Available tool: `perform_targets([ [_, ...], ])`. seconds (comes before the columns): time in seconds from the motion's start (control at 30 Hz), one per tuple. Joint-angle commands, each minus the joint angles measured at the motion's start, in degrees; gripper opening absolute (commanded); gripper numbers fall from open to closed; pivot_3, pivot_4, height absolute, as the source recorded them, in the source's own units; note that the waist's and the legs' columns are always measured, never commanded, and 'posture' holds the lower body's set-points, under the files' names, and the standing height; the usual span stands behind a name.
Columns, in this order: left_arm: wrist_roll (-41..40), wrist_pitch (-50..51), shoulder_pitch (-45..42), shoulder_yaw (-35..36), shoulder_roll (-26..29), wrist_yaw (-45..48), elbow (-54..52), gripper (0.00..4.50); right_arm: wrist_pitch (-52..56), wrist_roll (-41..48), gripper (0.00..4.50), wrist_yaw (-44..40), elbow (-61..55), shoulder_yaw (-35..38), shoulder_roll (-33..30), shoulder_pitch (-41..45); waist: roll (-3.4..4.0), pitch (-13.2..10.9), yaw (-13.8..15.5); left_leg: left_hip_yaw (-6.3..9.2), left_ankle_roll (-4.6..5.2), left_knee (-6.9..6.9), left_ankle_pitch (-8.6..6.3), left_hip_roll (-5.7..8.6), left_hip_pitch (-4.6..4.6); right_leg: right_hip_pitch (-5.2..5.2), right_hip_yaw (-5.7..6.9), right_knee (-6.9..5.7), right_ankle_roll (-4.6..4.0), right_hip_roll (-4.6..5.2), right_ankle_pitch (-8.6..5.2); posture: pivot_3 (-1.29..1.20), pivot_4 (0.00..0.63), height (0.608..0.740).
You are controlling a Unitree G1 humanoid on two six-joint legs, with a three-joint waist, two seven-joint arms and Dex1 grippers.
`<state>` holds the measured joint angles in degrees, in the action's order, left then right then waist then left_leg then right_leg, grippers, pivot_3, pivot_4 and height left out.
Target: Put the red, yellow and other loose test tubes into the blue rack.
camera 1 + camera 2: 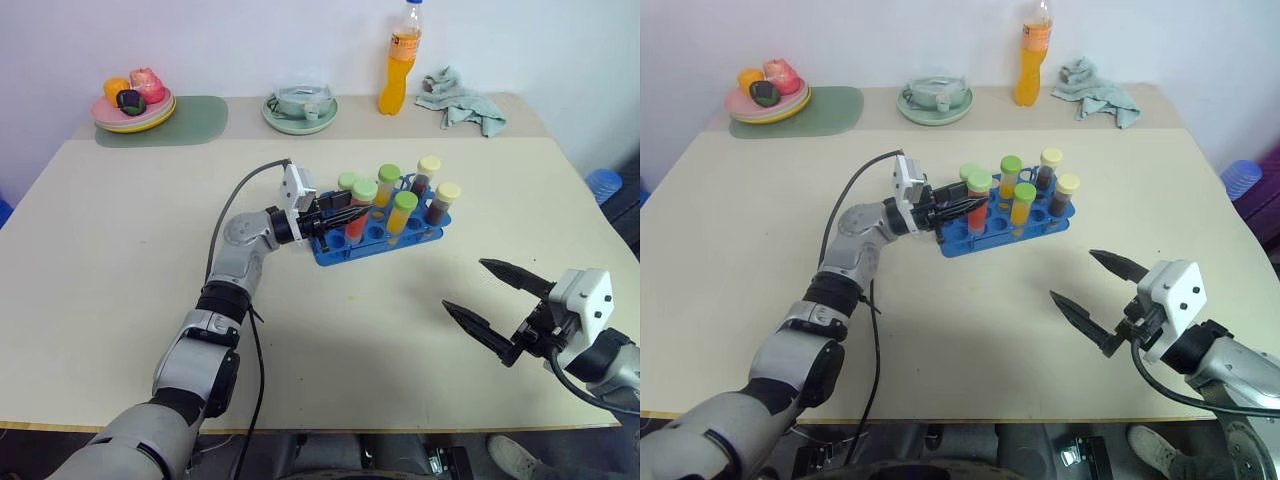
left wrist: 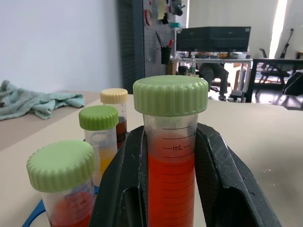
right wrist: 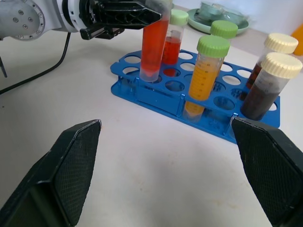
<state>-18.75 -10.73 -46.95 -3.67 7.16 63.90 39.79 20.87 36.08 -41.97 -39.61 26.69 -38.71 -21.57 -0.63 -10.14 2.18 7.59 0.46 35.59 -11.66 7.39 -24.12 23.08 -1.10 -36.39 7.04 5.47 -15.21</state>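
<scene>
The blue rack [image 1: 385,238] stands mid-table with several capped tubes upright in it: yellow liquid [image 3: 203,75], dark liquid under cream caps [image 3: 265,80], and another red one [image 3: 173,35]. My left gripper [image 1: 345,213] reaches in from the rack's left and is shut on a green-capped red test tube [image 2: 171,156], its black fingers [image 2: 222,175] on either side below the cap. This tube [image 3: 154,42] is nearly upright, with its lower tip at the second hole from the left in the front row of the rack [image 3: 142,85]. My right gripper [image 1: 495,300] hovers open and empty, near the table's front right, apart from the rack.
Along the far edge stand an orange drink bottle [image 1: 400,60], a crumpled green cloth [image 1: 460,100], a plate with a bowl [image 1: 300,108] and a plate of fruit [image 1: 133,100] on a green mat [image 1: 190,120]. My left arm's cable [image 1: 235,200] loops above the table.
</scene>
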Motion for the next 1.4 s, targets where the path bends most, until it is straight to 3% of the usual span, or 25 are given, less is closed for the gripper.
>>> perform_targets([
  [0.03,1.7,0.18,1.05,-0.35,-0.44,-0.47,1.56,0.74,-0.45,0.01,4.5,0.11,-0.74,-0.06,0.02,0.55,0.01,0.02,0.02,0.0,0.0,0.01,0.0,0.0,0.01,-0.01,0.0,0.0,0.0,0.0,0.0,0.0,0.15,0.739],
  [0.37,1.49,1.05,-0.1,-0.33,-3.31,-0.03,1.82,0.74,0.64,0.01,4.5,1.07,-1.56,-0.36,-0.61,1.78,0.03,0.03,0.16,0.04,0.1,0.24,-0.07,0.01,0.01,-0.17,0.06,0.0,0.01,0.01,0.0,0.0,0.15,0.739],
  [1.4,4.77,-2.73,-0.25,0.43,-2.09,-4.63,5.01,0.74,-0.92,-2.49,4.5,-0.14,1.09,-2.02,-0.19,4.36,0.05,0.07,0.05,0.05,0.13,0.37,-0.09,0.01,0.11,-0.34,0.1,0.0,0.05,0.0,0.03,0.0,0.15,0.739],
])
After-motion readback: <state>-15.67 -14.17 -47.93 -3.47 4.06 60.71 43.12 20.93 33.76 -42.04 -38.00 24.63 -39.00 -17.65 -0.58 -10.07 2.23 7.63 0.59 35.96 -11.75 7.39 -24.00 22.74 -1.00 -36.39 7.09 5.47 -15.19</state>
